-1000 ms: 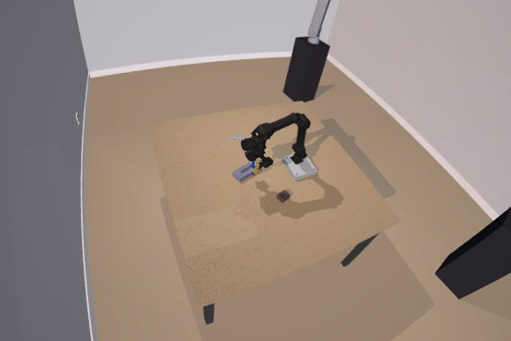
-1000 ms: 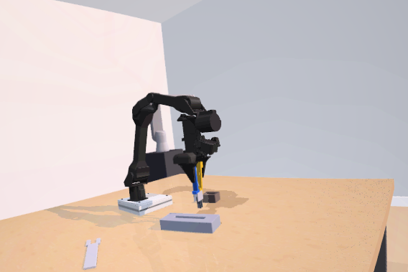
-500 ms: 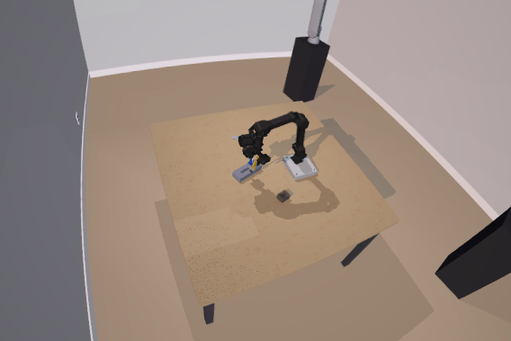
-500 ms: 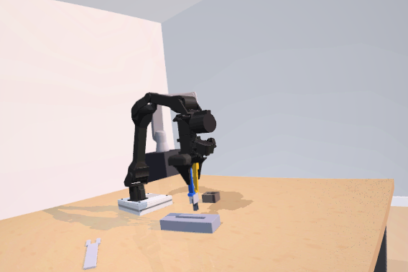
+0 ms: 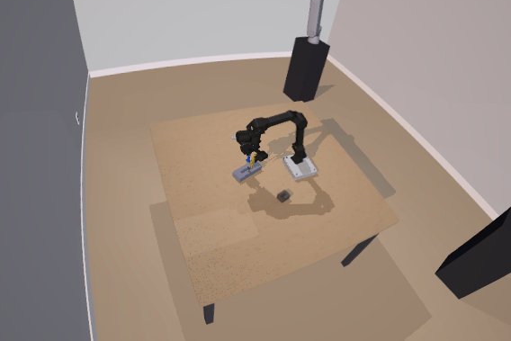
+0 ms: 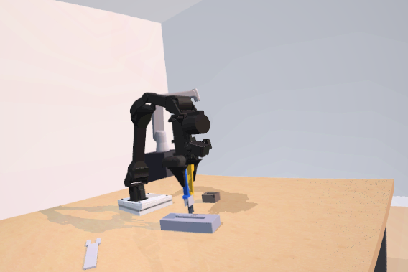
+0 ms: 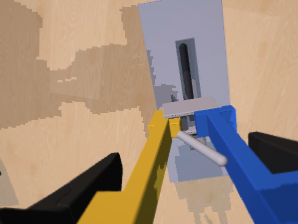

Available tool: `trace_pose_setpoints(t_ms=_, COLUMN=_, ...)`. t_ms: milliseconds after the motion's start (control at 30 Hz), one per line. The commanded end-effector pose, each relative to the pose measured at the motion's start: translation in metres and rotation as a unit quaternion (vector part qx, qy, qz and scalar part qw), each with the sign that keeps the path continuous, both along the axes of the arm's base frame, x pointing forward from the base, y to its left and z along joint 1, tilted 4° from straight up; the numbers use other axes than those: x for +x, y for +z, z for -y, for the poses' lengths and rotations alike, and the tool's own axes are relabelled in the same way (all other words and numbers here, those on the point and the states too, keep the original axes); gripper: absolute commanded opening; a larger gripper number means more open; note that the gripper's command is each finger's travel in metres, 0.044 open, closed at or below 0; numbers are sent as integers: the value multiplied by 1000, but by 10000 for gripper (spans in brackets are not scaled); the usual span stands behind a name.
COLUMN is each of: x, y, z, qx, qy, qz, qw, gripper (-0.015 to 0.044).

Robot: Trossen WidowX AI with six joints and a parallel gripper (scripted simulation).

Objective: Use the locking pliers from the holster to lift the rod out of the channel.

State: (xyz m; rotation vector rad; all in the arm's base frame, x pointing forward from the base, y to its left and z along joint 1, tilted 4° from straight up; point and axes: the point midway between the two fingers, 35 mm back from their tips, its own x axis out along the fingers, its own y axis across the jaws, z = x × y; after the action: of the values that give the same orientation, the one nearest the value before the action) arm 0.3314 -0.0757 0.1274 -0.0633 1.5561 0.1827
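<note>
My gripper is shut on the locking pliers, one finger outside the yellow handle and one outside the blue. The pliers point jaws down over the grey block. The dark rod lies in the block's narrow channel. The jaws are close above the block, over the near part of the channel in the wrist view. Their tips are partly hidden by the pliers' grey plate, so whether they straddle the rod cannot be told.
The small dark holster stands on the table, away from the block. A flat pale forked piece lies at the front left in the exterior view. The arm's white base stands behind the block there.
</note>
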Motion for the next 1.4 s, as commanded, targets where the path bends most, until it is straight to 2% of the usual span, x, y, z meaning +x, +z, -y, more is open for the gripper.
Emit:
trace_pose_setpoints(t_ms=0, x=0, y=1, z=9, qx=-2, qy=2, qz=2, qw=1000, gripper=321)
trace_pose_setpoints(t_ms=1367, x=0, y=0, z=14, qx=-2, qy=2, qz=4, qw=1000, gripper=321)
